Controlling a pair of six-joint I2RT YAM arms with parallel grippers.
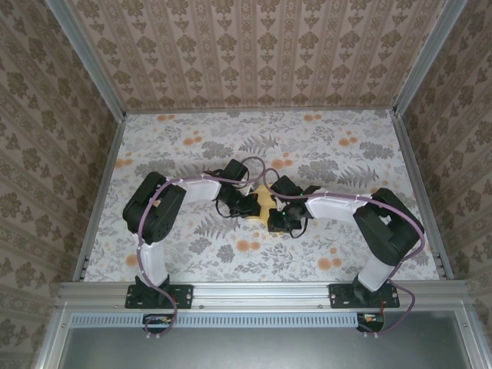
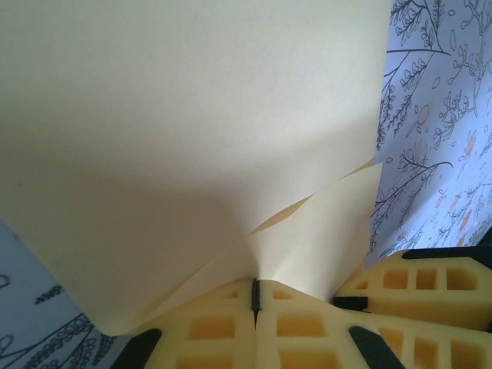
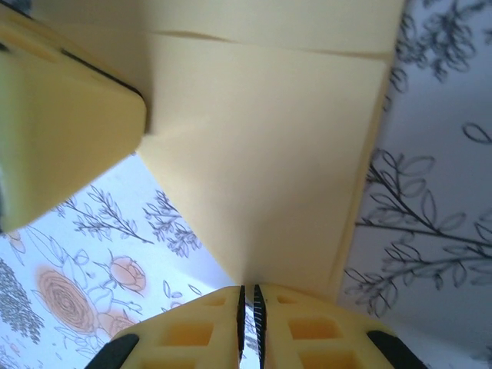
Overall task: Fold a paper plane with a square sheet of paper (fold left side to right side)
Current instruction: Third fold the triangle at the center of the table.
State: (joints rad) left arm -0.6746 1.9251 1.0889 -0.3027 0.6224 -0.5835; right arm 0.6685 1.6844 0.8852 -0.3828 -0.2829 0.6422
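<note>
Your left gripper: jaws pressed together, only a dark seam between the yellow pads. An edge of the yellow sheet is pinched at the tips. From that pinch the paper fans up and away across most of the left wrist view. A second layer's edge curves across it from lower middle to the right, so the sheet is doubled there, with the layers bowed slightly apart. Just right of your fingers sits a finger of your right gripper, close to the paper's lower right edge; you cannot tell whether it touches.

Right gripper: slightly open, pads nearly meeting, the sheet's narrow end running down into the slit. The paper widens upward, and a straight layer edge crosses near the top. A left-gripper finger sits at upper left, over the sheet's margin.

From above, both grippers meet at mid-table. The sheet is a small yellow patch between them, mostly hidden under the wrists. The left arm and right arm bend inward from an aluminium rail at the near edge. A floral cloth covers the table, and patterned walls close three sides.
</note>
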